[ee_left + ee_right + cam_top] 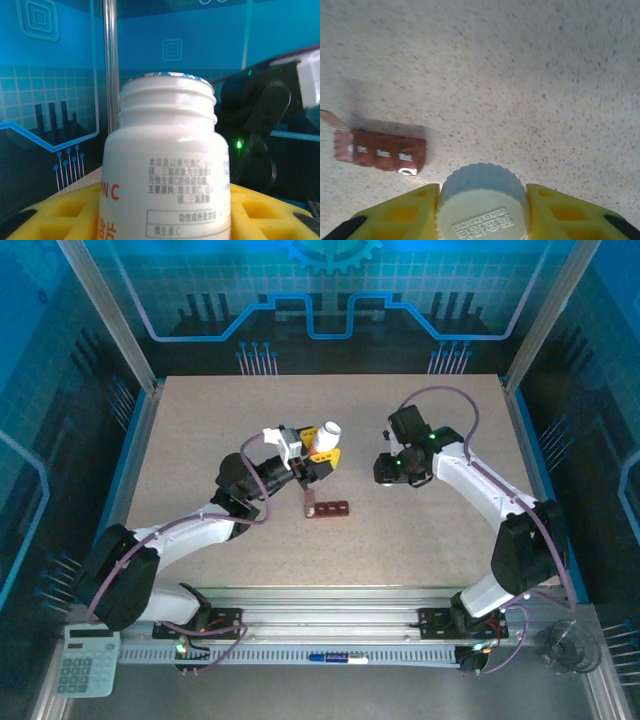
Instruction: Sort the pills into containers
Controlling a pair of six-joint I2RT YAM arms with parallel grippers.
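My left gripper point(318, 455) is shut on a white bottle point(325, 435) with an orange band. It holds the bottle tilted above the table, just behind the containers. In the left wrist view the bottle point(165, 165) has a bare threaded neck and sits between my yellow fingers point(60, 215). My right gripper point(482, 212) is shut on the bottle's white ribbed cap point(482, 200), off to the right of the containers. The containers point(328, 508) are a dark reddish-brown strip of compartments point(382, 150), and the lid at its left end stands open. The pills are hidden.
A calculator point(85, 660) lies at the near left corner. A clear cup point(565, 645) stands at the near right, and a pen point(335, 658) rests on the front rail. Metal frame posts point(130, 340) border the speckled table point(420, 560).
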